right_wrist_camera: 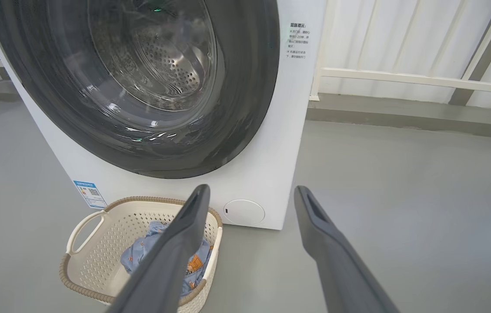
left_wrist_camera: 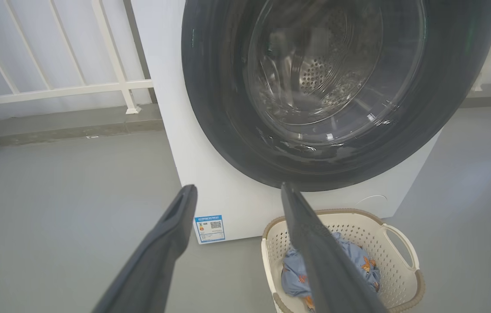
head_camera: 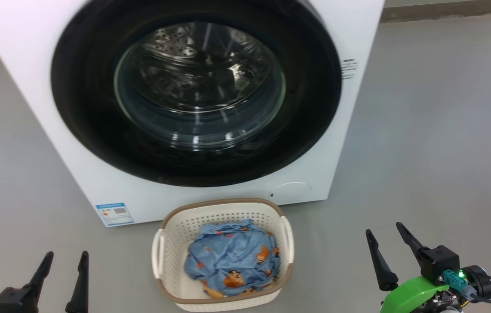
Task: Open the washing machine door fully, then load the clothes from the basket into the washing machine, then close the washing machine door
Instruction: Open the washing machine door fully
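Blue clothes [head_camera: 232,256] in basket [head_camera: 221,203] between left end effector [head_camera: 66,255] and right end effector [head_camera: 384,229], both spread, empty

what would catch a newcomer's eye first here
The big glossy black washing machine door, shut, dominates the upper middle of the head view. Just below on the grey floor sits the cream basket holding the blue cartoon-print clothes, flanked by the left gripper and right gripper, both open.

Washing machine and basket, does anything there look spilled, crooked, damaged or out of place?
Nothing stands out. The washing machine door looks shut and intact, the basket stands upright on the floor before the washing machine, and the clothes lie bundled inside it, none hanging over its rim.
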